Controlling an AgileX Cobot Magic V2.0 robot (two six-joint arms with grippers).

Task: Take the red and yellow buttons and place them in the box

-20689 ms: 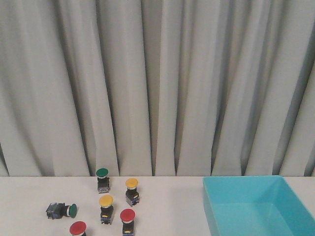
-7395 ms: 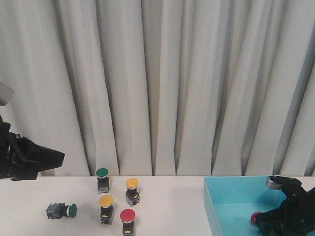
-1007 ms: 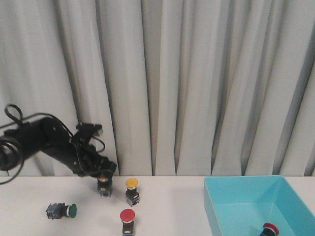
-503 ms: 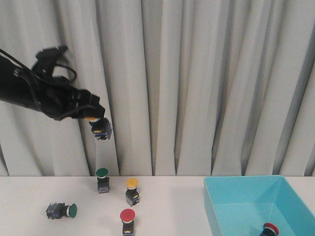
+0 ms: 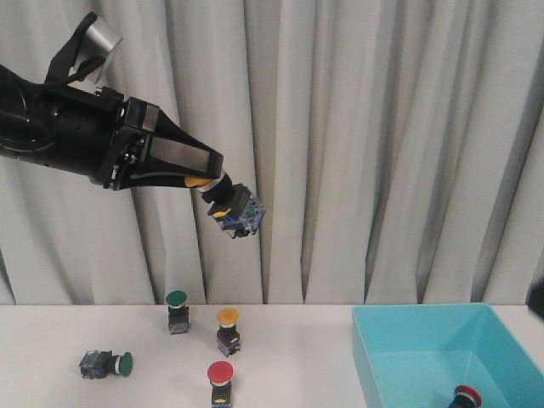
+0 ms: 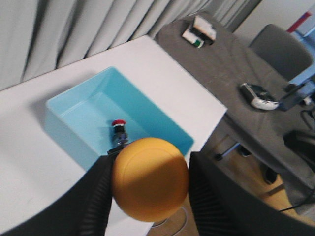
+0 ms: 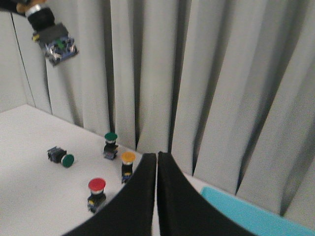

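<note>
My left gripper [image 5: 210, 182] is high above the table, shut on a yellow button [image 5: 231, 206]. In the left wrist view its domed yellow cap [image 6: 150, 178] fills the gap between the black fingers [image 6: 93, 201]. Far below lies the turquoise box [image 6: 74, 110], with a red button [image 6: 118, 129] in it. The box [image 5: 382, 357] stands at the table's right, the red button [image 5: 463, 395] near its front. On the table stand another yellow button [image 5: 227, 330] and a red button [image 5: 220, 382]. My right gripper [image 7: 156, 164] is shut, with nothing between its fingers.
A green-capped switch [image 5: 176, 310] stands upright at the back of the group. Another green-capped switch [image 5: 109, 364] lies on its side to the left. Grey curtains hang behind the table. The left wrist view shows a dark table [image 6: 236, 64] and a chair [image 6: 280, 46] past the white table's edge.
My left arm has swung to the right and toward the camera, carrying the yellow button with it. The buttons on the table and the one in the box have not moved.
</note>
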